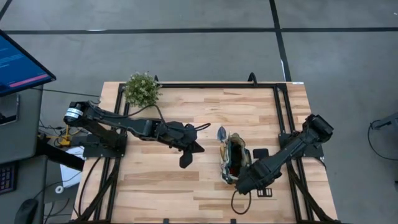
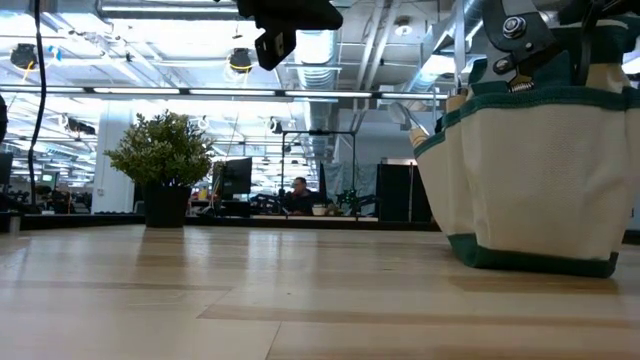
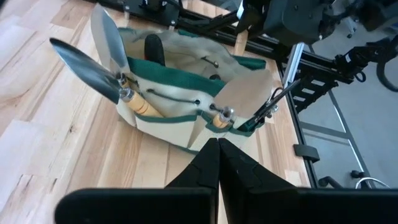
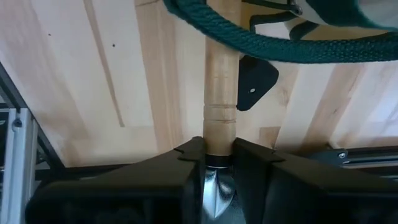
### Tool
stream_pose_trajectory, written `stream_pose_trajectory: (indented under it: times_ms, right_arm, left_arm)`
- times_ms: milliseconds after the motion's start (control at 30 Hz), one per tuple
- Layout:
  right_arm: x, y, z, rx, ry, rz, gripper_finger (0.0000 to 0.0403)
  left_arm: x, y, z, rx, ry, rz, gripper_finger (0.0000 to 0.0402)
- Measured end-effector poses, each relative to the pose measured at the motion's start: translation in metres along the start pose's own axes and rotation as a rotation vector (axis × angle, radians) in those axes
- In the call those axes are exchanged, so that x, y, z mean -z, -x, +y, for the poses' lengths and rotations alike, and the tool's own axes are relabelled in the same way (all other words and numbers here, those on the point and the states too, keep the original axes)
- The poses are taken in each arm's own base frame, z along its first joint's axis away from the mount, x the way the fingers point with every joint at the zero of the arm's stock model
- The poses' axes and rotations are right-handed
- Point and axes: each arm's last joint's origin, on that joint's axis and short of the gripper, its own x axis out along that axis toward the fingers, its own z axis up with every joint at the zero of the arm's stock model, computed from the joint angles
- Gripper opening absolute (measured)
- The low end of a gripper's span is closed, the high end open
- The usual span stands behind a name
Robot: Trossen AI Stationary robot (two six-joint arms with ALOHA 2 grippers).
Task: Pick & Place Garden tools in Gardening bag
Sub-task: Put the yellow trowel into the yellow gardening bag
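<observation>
The beige gardening bag [image 1: 233, 158] with green trim stands on the table right of centre; it also shows in the low view [image 2: 530, 170]. Two trowels [image 3: 99, 56] and dark shears [image 3: 273, 102] stick out of its side pockets. My right gripper [image 4: 219, 146] is at the bag's near end [image 1: 239, 182], shut on a wooden-handled tool [image 4: 221, 81]. My left gripper [image 3: 217, 149] is shut and empty, above the table left of the bag [image 1: 186, 157]. My right gripper pinches the wooden-handled tool between its two fingers at the neck [image 4: 219, 134], where the handle meets the silver metal head [image 4: 214, 186]. The fingers lie on either side of the tool. The handle points away from the gripper, and its far end is out of view beyond the bag's green rope handle [image 4: 261, 37].
A bushy green potted plant [image 1: 142, 89] stands at the table's far left corner. A small black flat piece [image 1: 260, 153] lies on the table right of the bag. Bare wood shows between the arms and along the near edge [image 1: 161, 193].
</observation>
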Motion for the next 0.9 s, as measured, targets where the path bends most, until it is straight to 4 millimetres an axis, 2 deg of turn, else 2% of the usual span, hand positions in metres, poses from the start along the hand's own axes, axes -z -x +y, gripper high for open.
stream_pose_trajectory:
  times_ms: [500,700,900]
  right_arm:
    - [-0.017,0.002,-0.027,-0.087,-0.035,0.042,0.0049]
    - [-0.017,0.002,-0.028,-0.101,-0.028,0.048,0.0049]
    - [-0.012,0.002,-0.019,-0.115,-0.025,0.062,0.0049]
  left_arm:
    - [0.004,0.000,0.000,0.009,0.008,0.042,0.0002]
    - [0.004,0.000,0.000,0.009,0.008,0.042,0.0002]
    - [0.004,0.000,0.000,0.029,0.028,0.049,0.0002]
